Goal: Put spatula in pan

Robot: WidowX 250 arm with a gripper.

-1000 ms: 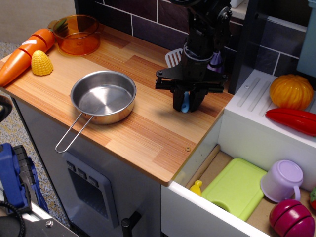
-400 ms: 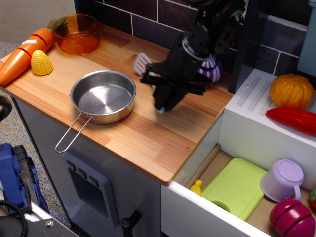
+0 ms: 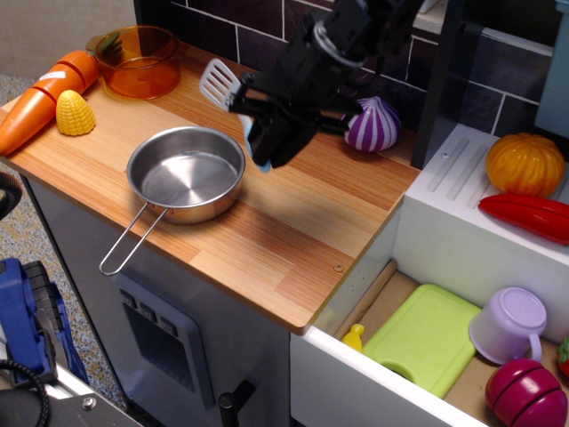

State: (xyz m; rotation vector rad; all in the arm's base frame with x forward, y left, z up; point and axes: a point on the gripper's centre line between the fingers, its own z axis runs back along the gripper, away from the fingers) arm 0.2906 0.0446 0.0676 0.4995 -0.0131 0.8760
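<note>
Moved left and up since the earlier frames: gripper [image 3: 267, 142] with the spatula [image 3: 224, 92] now sits just right of the pan [image 3: 186, 173], lifted off the counter [image 3: 267, 240]; before, it was near the counter's right side with the blade behind the arm. Purple onion [image 3: 372, 124], earlier hidden behind the arm, is now in plain view at the far right of the counter.

Gripper fingers pinched on the spatula's light-blue handle, only a sliver of blue showing at the finger area. Slotted silver blade sticks out to the far left, tilted, above the counter between the pan and the orange pot [image 3: 138, 60]. Spatula not in the pan, not touching it.

Pan rests on the counter left of centre, wire handle pointing toward the near-left edge, nothing inside. Orange pot at far left corner. Carrot [image 3: 40, 96] and corn [image 3: 75, 114] at the left edge, side by side.

Right of the counter: pumpkin [image 3: 524, 165] and red pepper [image 3: 532, 216] on the white ledge. Open drawer below holds a green board [image 3: 427, 338], lilac cup [image 3: 507, 325] and a magenta toy [image 3: 529, 394].
</note>
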